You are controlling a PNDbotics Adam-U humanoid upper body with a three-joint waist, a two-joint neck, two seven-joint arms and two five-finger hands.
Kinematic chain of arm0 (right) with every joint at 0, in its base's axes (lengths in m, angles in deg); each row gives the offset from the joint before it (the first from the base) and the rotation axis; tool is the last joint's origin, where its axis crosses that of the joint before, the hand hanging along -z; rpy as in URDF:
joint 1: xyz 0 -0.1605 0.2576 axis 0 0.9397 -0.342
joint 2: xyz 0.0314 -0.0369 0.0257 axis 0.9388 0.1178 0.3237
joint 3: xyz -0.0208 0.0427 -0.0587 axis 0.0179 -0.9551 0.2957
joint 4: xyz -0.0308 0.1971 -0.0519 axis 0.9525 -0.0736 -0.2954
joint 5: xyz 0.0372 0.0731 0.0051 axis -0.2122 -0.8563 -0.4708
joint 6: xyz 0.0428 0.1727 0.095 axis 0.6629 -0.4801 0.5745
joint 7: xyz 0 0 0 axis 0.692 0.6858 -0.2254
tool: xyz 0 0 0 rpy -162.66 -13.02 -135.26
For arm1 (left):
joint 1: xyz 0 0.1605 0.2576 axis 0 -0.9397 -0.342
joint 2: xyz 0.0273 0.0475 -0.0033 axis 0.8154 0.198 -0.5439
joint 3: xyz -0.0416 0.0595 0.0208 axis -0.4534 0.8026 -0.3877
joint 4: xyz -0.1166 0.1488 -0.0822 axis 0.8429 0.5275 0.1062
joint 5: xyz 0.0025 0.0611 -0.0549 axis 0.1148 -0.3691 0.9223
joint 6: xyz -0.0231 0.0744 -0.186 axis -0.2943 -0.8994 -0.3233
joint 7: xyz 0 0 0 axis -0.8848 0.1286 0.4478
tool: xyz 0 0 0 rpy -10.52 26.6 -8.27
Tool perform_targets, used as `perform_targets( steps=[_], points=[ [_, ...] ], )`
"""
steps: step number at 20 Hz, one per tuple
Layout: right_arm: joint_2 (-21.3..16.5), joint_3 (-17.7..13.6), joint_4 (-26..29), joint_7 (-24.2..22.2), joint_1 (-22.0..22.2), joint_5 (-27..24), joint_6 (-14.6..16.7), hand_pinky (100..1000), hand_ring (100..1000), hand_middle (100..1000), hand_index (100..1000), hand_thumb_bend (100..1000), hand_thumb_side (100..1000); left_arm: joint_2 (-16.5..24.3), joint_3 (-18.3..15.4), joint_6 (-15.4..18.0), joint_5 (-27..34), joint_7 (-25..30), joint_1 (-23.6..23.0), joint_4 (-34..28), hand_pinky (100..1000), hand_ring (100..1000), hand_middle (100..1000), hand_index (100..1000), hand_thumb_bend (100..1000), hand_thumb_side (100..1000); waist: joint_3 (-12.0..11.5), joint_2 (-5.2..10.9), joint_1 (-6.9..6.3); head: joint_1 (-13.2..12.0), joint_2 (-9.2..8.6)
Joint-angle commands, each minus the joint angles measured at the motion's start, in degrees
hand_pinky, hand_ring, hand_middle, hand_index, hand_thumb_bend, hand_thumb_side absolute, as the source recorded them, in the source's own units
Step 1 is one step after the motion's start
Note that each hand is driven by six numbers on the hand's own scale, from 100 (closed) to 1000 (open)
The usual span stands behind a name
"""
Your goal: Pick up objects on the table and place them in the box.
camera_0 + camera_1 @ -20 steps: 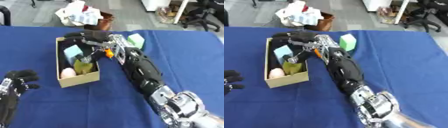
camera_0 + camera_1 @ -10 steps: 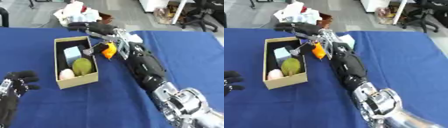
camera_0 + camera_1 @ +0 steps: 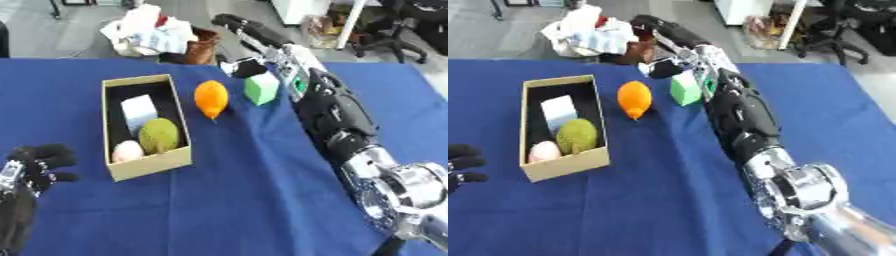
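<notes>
— Blue cloth covers the counter (image 3: 227, 200), and a cardboard box (image 3: 149, 164) sits on its left half, long side running away from the robot. What is inside it?

— Three things in a triangle: a pale cube (image 3: 138, 111) at the far end, a green, rough-skinned round fruit (image 3: 159, 135) in the middle, and a pinkish egg-shaped thing (image 3: 127, 151) nearest the robot, touching the green one.

— And outside the box?

— An orange fruit (image 3: 211, 98) lies just beside the box's right wall, on the cloth, its pointed end toward the robot. A little farther right, near the far edge, stands a green cube (image 3: 261, 88).

— Where is the right hand?

— The right arm (image 3: 337, 120) runs up the right side of the view, and the right hand (image 3: 662, 31) is stretched out past the far edge of the counter, above and beyond the green cube. Its fingers are straight and hold nothing. The dark thumb hangs just behind the green cube; whether it touches the cube cannot be told.

— The left hand?

— The left hand (image 3: 39, 162) shows at the lower left corner, apart from the box. Its black fingers are stretched out with nothing in them.

— Anything behind the counter?

— A heap of white cloth or paper (image 3: 149, 29) with a brown container (image 3: 203, 46) beside it on the floor, and a black office chair (image 3: 402, 25) at the upper right.
</notes>
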State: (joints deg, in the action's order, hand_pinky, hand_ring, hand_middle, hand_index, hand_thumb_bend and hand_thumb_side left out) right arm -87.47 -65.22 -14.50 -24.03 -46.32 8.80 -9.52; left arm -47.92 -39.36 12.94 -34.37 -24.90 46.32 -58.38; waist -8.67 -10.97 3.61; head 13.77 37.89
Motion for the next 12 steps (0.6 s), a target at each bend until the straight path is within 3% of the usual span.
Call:
perform_targets(
  steps=[1, 6, 7, 10, 11, 12],
  points=[
    [-2.32, -0.28, -2.28, 1.09, -0.78, 2.57, -3.41, 937, 995, 1000, 1000, 100, 428, 0.70, -0.43, 0.10, -0.27, -0.26, 0.26, -0.94, 636, 720, 674, 748, 100, 913, 0.15, 0.52, -0.78, -0.09, -0.79],
    [-2.47, 0.12, -4.32, 2.87, -0.74, 4.06, -4.43, 937, 995, 1000, 1000, 100, 428, 0.71, -0.43, 0.09, -0.29, -0.26, 0.24, -0.93, 636, 720, 674, 748, 100, 913, 0.18, 0.53, -0.79, -0.08, -0.77],
    [-2.60, 0.04, -4.58, 3.08, -0.64, 4.21, -4.51, 1000, 1000, 1000, 1000, 100, 415, 0.74, -0.48, 0.10, -0.30, -0.30, 0.22, -0.93, 635, 720, 673, 748, 100, 915, 0.30, 0.46, -0.77, -0.20, -0.80],
    [-5.02, -1.42, -7.17, 5.12, 0.89, 6.28, -6.51, 1000, 1000, 1000, 1000, 100, 398, 0.82, -0.55, 0.11, -0.39, -0.38, 0.18, -0.96, 635, 720, 673, 748, 100, 915, 0.38, 0.35, -0.79, -0.03, -0.78],
    [-5.31, -1.55, -7.78, 6.00, 1.03, 7.14, -7.40, 1000, 1000, 1000, 1000, 100, 349, 0.81, -0.54, 0.12, -0.39, -0.37, 0.20, -0.97, 635, 720, 673, 748, 100, 920, 0.32, 0.33, -0.79, 0.04, -0.78],
    [-5.47, -1.54, -8.46, 6.95, 1.15, 7.86, -8.35, 1000, 1000, 1000, 1000, 100, 403, 0.80, -0.57, 0.12, -0.39, -0.40, 0.22, -0.98, 635, 720, 673, 748, 100, 914, 0.29, 0.30, -0.79, 0.07, -0.80]
  ],
)
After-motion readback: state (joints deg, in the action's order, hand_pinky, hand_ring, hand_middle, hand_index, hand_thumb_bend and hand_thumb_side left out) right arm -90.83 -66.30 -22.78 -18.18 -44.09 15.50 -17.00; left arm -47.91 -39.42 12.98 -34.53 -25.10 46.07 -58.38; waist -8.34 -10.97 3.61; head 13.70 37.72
